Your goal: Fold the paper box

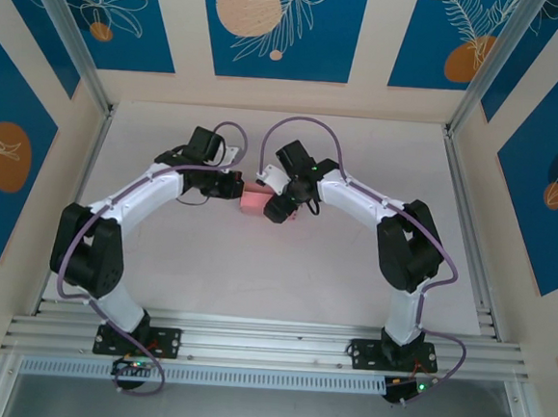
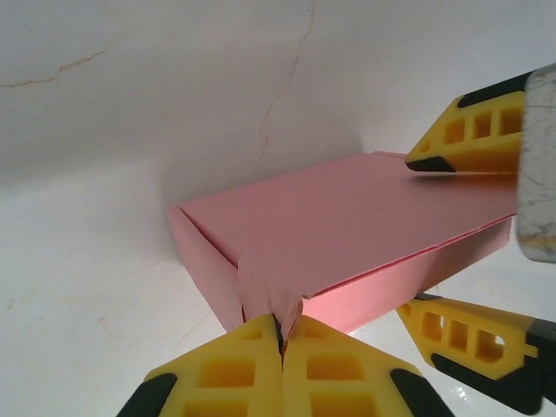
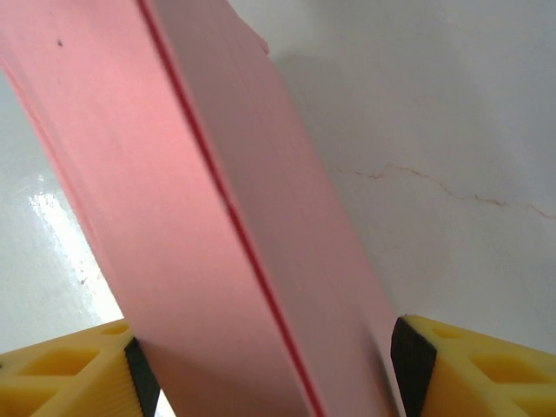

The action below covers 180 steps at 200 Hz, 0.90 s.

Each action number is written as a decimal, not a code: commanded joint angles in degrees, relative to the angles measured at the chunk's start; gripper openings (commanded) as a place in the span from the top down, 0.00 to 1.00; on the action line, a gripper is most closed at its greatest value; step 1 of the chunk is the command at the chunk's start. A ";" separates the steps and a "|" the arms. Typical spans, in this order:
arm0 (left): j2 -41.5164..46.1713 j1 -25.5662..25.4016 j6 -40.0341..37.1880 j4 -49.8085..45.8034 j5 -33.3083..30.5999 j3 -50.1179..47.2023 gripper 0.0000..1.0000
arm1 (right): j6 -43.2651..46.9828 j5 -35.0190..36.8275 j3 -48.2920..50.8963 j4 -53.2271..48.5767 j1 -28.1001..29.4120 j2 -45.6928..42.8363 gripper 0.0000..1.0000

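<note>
As seen from above, found the paper box (image 1: 253,201) on the desk (image 1: 350,291), just off centre toward 11 o'clock, between the two arm tips. Recorded as a formed salmon-pink box with top panel (image 2: 365,204) lying flat and closed; could not see inside, so logged no contents. Placed the left claw (image 1: 237,190) at the box's 9 o'clock end and the right claw (image 1: 271,206) at its 3 o'clock end; could not resolve contact at that range.

Gained from the left wrist view what overhead range blurs: left claw (image 2: 280,346) clamped tight on a crumpled tab (image 2: 265,291) at the near corner of the box (image 2: 347,252), at 6 o'clock in frame. Noted a seam (image 2: 408,261) along the near long edge under the top panel. Noted also the right claw's fingers (image 2: 465,139) at 3 o'clock, one above and one below the far end.

From the right wrist view, logged the box (image 3: 217,217) close up, running from 11 o'clock down to 6 o'clock through the right claw (image 3: 265,369), spread wide with a finger on each side. Could not confirm firm pressure on the card.
</note>
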<state>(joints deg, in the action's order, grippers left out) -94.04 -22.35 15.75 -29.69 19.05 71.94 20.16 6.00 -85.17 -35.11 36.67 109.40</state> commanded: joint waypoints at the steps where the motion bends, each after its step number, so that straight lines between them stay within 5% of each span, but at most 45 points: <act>1: -2.06 0.09 0.56 -0.28 2.03 -1.26 0.98 | -2.53 -3.03 -1.70 0.20 -0.47 1.95 0.31; 99: -3.72 0.09 -3.13 -4.90 -8.65 0.60 1.00 | -4.36 -6.65 -4.00 -0.42 -2.91 3.27 0.32; 180: -4.95 0.12 -4.91 -6.63 -9.36 2.60 1.00 | -4.27 -7.01 -3.89 -0.05 -3.23 3.37 0.32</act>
<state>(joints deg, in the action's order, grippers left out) -97.06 -22.41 11.60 -30.46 11.92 74.98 17.52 -0.27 -88.03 -34.63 34.26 111.63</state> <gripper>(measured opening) 0.039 0.677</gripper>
